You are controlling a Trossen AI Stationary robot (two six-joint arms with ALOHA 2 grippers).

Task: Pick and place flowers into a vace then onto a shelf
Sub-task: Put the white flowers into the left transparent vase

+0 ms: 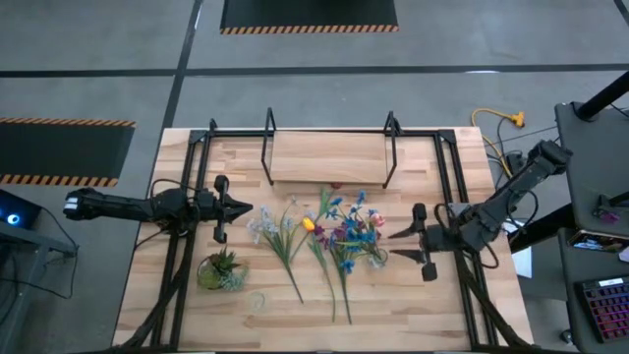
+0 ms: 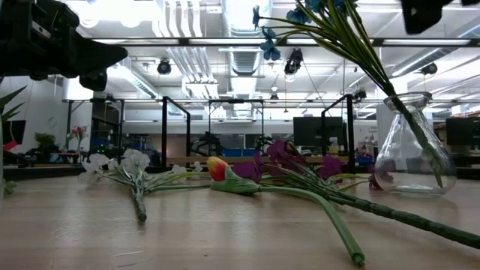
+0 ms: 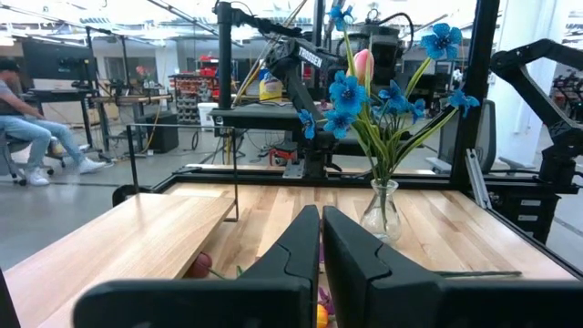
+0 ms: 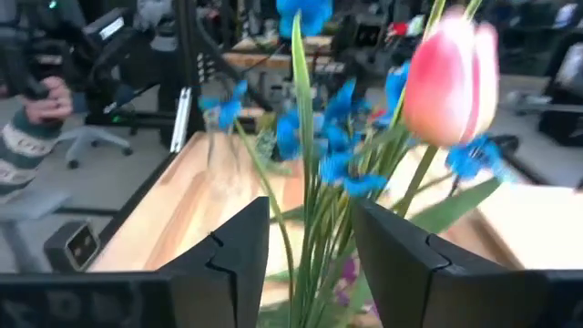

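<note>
The clear glass vase [image 2: 415,139] stands on its base at the table's right of centre [image 1: 377,258]. Several blue flowers and a pink tulip [image 4: 451,82] stick up out of it, leaning left [image 3: 383,100]. More flowers lie flat on the table: white ones [image 1: 270,228], an orange tulip [image 2: 225,172] and purple ones [image 2: 289,157]. The wooden shelf [image 1: 329,157] stands at the far middle. My right gripper [image 4: 310,237] is open, raised just right of the vase [image 1: 393,236], the stems ahead of its fingers. My left gripper [image 3: 321,239] is shut, raised left of the white flowers [image 1: 244,208].
A leafy potted plant [image 1: 221,270] sits near the left front. Black frame rails [image 1: 187,197] run along both sides and the far edge of the table. A seated person [image 3: 27,137] and a person's hand [image 4: 46,100] show beyond the table.
</note>
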